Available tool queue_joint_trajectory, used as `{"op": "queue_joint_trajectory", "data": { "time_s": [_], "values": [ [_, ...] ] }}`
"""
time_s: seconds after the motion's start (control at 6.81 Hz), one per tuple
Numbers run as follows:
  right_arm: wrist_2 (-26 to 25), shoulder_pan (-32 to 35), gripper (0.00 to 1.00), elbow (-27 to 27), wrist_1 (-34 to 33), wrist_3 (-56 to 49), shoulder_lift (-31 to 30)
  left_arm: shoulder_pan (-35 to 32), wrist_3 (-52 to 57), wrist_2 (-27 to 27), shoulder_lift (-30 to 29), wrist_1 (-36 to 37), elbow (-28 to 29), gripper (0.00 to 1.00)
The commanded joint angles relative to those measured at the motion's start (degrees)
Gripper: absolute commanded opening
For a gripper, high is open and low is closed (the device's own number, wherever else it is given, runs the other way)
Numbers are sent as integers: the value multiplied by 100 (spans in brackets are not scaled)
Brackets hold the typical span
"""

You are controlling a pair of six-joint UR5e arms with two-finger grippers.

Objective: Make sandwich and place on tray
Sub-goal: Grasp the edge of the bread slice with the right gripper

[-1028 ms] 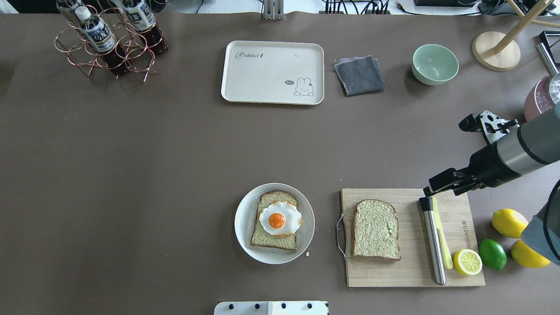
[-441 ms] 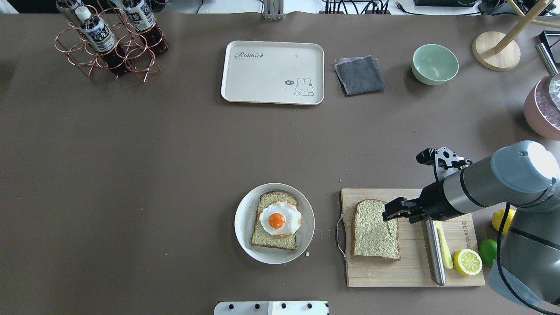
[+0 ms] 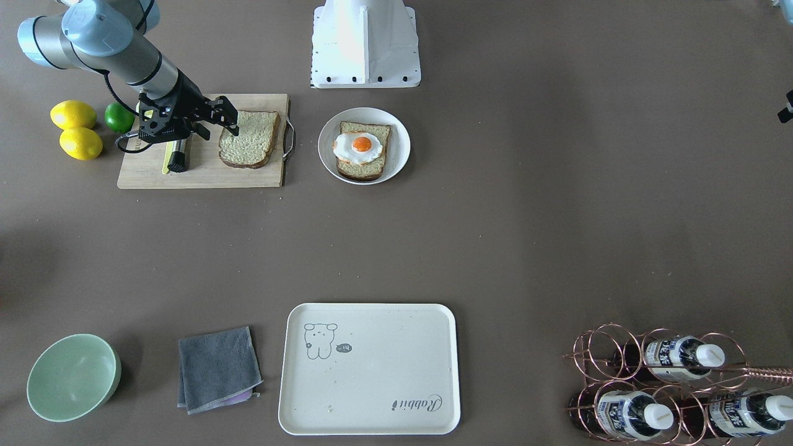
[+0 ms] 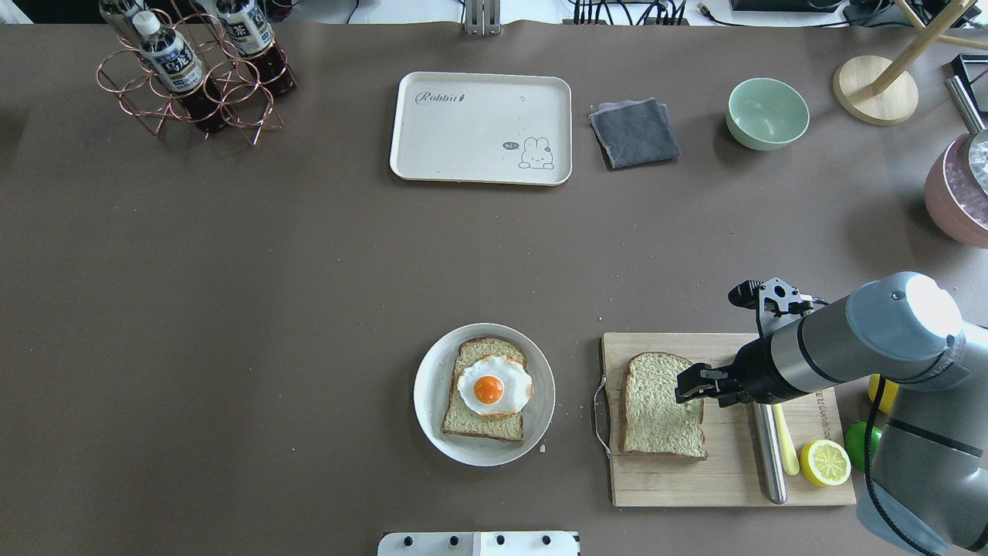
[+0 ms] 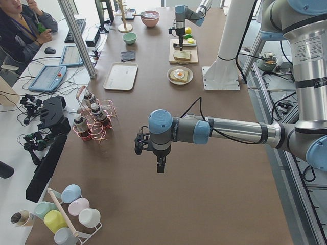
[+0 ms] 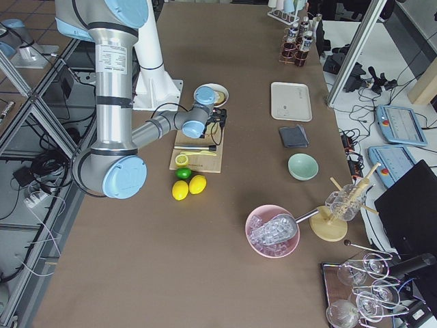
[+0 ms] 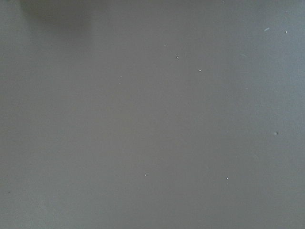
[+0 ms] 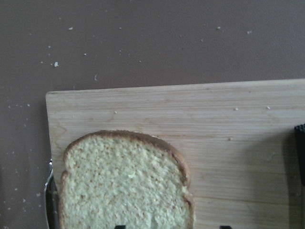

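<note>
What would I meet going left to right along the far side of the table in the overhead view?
bottles → tray → grey cloth → green bowl → wooden stand

right jaws hover spread over edge of the bread slice (image 3: 251,141).

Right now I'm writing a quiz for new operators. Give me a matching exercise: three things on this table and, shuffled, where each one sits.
Things:
1. white-and-orange fried egg
2. plain square bread slice
3. folded grey cloth

Places:
A. on the wooden cutting board
B. between the cream rectangular tray and the pale green bowl
C. on the second bread slice, on the round white plate

Pairs: 1-C, 2-A, 3-B
</note>
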Motion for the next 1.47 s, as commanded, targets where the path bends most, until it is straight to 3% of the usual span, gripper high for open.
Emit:
{"op": "queue_joint_trajectory", "data": {
  "time_s": [0.0,0.29,0.44,0.59,1.03,1.32],
  "values": [
    [-59,-53,60,-70,0,12,35,0,0,0,0,6,-42,98],
    [-68,-62,45,-105,0,21,26,0,-350,9,-9,6,-147,98],
    [-68,-62,27,-140,0,21,35,0,-360,0,-9,6,-148,98],
    [-59,-62,0,-166,0,12,52,0,-360,0,-9,6,-165,98],
    [37,-53,0,-106,0,12,175,0,-360,0,-9,6,-200,98],
    [692,428,0,79,18,12,376,0,-360,0,-9,6,-218,98]
  ]
}}
